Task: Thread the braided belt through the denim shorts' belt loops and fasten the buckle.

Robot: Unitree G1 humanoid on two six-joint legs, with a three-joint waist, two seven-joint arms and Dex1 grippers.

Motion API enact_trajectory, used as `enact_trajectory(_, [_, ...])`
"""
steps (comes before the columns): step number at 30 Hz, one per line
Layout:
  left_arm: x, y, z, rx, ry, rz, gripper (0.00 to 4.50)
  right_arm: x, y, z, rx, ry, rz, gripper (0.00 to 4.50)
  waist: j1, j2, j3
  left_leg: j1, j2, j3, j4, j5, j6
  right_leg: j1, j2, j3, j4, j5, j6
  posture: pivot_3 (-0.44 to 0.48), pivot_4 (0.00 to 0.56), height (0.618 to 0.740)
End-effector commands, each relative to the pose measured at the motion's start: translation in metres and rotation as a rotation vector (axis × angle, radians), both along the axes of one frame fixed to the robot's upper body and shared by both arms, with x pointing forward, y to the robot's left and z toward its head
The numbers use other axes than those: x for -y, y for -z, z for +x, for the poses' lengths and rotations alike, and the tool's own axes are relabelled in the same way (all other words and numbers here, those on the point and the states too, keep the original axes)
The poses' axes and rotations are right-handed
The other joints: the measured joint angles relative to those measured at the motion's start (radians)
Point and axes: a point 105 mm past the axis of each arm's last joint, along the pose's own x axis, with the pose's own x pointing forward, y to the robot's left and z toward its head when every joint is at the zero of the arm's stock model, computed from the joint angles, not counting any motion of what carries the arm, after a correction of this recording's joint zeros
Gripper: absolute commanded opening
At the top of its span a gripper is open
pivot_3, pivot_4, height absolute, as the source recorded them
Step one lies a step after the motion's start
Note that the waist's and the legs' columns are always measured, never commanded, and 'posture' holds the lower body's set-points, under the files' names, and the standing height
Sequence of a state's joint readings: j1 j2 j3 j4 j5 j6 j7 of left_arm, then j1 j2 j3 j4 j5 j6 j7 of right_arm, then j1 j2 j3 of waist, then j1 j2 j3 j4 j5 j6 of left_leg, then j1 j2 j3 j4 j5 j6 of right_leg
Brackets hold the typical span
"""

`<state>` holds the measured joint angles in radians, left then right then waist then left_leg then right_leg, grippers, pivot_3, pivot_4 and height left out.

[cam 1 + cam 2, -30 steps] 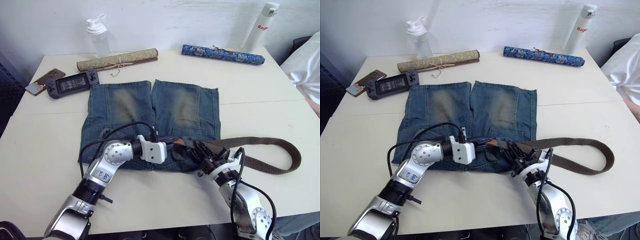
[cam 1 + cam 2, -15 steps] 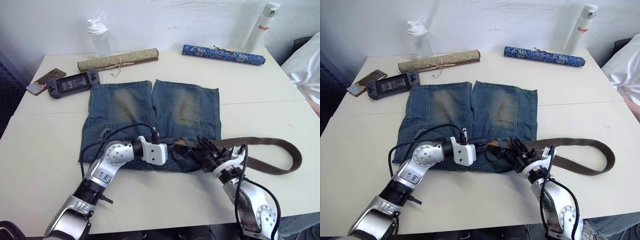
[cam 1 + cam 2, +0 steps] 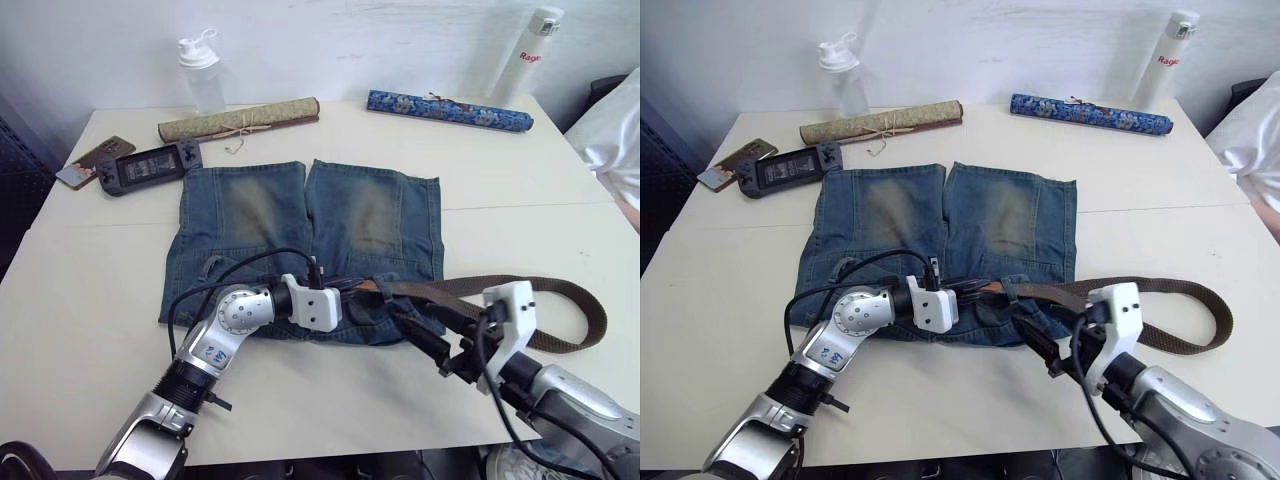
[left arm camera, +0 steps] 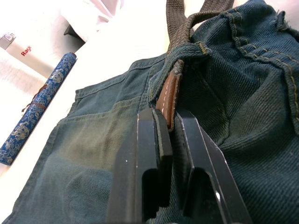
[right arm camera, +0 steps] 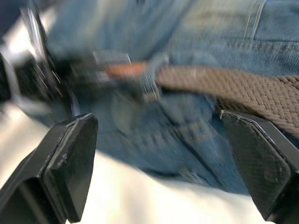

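From the head camera, the denim shorts lie flat in the middle of the white table, waistband toward the robot, and the braided belt loops out over the table on the right side before running back in along the waistband. The left gripper sits right at the waistband with the belt's tan leather tip between its 2 fingers, and the right gripper hangs over the shorts' near right corner, just beside the strap but not on it. In the left wrist view, the 2 black fingers are pressed in on the leather tip, which has just come out of a belt loop, with the woven strap running away behind that loop. In the right wrist view, the right gripper's fingers stand wide apart with nothing between them, the braided strap crosses the denim beyond them and passes through a loop, and the pads touch neither strap nor cloth.
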<state>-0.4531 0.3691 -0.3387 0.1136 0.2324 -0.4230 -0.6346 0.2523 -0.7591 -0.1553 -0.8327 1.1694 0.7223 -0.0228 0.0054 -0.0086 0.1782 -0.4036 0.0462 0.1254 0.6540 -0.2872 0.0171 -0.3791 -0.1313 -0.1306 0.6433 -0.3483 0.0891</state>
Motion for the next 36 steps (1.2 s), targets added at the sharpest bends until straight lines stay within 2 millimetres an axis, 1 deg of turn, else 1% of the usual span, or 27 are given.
enact_trajectory(1, [0.004,-0.002,-0.003,0.004,0.016,-0.016,0.00,0.000,0.008,0.002,0.068,-0.025,-0.207,4.45,0.003,0.000,0.000,0.000,0.000,0.000,0.001,0.000,0.000,0.000,0.000,0.000,0.000,0.000,0.000,0.000,0.150,0.717])
enact_trajectory(3, [0.004,-0.002,-0.003,0.005,0.018,-0.017,0.00,0.000,0.015,0.004,0.087,-0.037,-0.282,4.45,0.004,0.000,0.000,0.000,0.000,0.000,0.002,0.000,0.000,0.001,0.000,0.000,0.000,0.000,0.000,0.000,0.150,0.717])
enact_trajectory(6, [0.005,-0.003,-0.003,0.005,0.022,-0.019,0.00,0.004,0.022,0.009,0.112,-0.018,-0.340,3.66,0.009,0.000,0.000,0.000,0.000,0.000,0.003,0.000,0.000,0.001,0.000,0.000,0.000,0.000,0.000,0.000,0.150,0.717])
enact_trajectory(8, [0.006,-0.003,-0.003,0.005,0.023,-0.020,0.00,0.004,0.022,0.012,0.123,-0.001,-0.331,2.79,0.012,-0.001,0.000,0.000,0.000,0.000,0.003,0.000,0.000,0.001,0.000,-0.001,0.000,0.000,0.000,0.000,0.150,0.717])
enact_trajectory(10, [0.006,-0.003,-0.003,0.007,0.024,-0.017,0.00,0.004,0.021,0.015,0.132,0.012,-0.334,1.78,0.013,0.000,0.000,0.000,0.000,0.000,0.003,0.000,0.000,0.001,0.000,-0.001,0.001,0.000,0.000,0.000,0.150,0.717])
enact_trajectory(11, [0.006,-0.003,-0.003,0.010,0.024,-0.015,0.00,0.005,0.021,0.016,0.137,0.023,-0.334,1.40,0.014,-0.001,0.000,0.000,0.000,0.000,0.003,0.000,0.000,0.001,0.000,-0.001,0.001,0.000,0.000,0.000,0.150,0.717])
enact_trajectory(14, [0.007,-0.003,-0.002,0.016,0.022,-0.014,0.00,0.008,0.020,0.019,0.144,0.046,-0.330,0.07,0.017,-0.001,0.000,0.000,0.000,-0.001,0.004,0.000,0.000,0.002,0.000,-0.001,0.001,0.000,0.000,0.000,0.150,0.717])
enact_trajectory(16, [0.006,-0.004,-0.001,0.031,0.014,-0.009,0.00,0.014,0.019,0.021,0.143,0.069,-0.330,0.02,0.018,-0.001,0.000,0.000,0.000,-0.001,0.004,0.000,0.001,0.002,0.000,-0.001,0.001,0.000,0.000,0.000,0.150,0.717])
enact_trajectory(18, [0.005,-0.005,0.001,0.055,-0.003,-0.004,0.00,0.024,0.019,0.022,0.134,0.100,-0.331,0.02,0.018,-0.001,0.000,0.000,0.000,-0.001,0.004,0.000,0.001,0.002,0.000,-0.001,0.001,0.000,0.000,0.000,0.150,0.717])
enact_trajectory(22, [0.002,-0.013,0.004,0.146,-0.042,-0.005,0.00,0.052,0.018,0.027,0.118,0.183,-0.368,0.02,0.018,-0.001,0.000,0.000,0.000,-0.001,0.005,-0.001,0.001,0.002,0.000,-0.001,0.001,0.000,0.000,0.000,0.150,0.717])
enact_trajectory(27, [-0.003,-0.024,0.006,0.228,-0.081,-0.014,0.00,0.074,0.018,0.031,0.093,0.238,-0.385,0.02,0.022,-0.001,0.000,-0.001,-0.001,-0.001,0.006,-0.001,0.003,0.003,-0.001,-0.002,0.001,0.000,0.001,0.000,0.150,0.717])
enact_trajectory(32, [-0.004,-0.030,0.003,0.290,-0.087,-0.004,0.00,0.102,0.011,0.043,0.082,0.351,-0.396,0.02,0.021,-0.001,0.000,-0.001,-0.001,-0.001,0.006,-0.001,0.003,0.003,-0.001,-0.002,0.001,0.001,0.001,0.000,0.150,0.717])
enact_trajectory(34, [-0.004,-0.029,0.003,0.293,-0.090,-0.001,0.00,0.110,0.008,0.048,0.084,0.384,-0.401,0.02,0.021,-0.001,0.000,-0.001,-0.001,-0.001,0.006,-0.001,0.003,0.003,-0.001,-0.002,0.001,0.001,0.001,0.000,0.150,0.717])
enact_trajectory(36, [-0.004,-0.029,0.002,0.291,-0.093,0.000,0.00,0.112,0.004,0.052,0.092,0.393,-0.402,0.02,0.021,0.000,0.000,-0.001,-0.001,-0.001,0.006,-0.001,0.003,0.003,-0.001,-0.002,0.001,0.001,0.001,0.000,0.150,0.717])
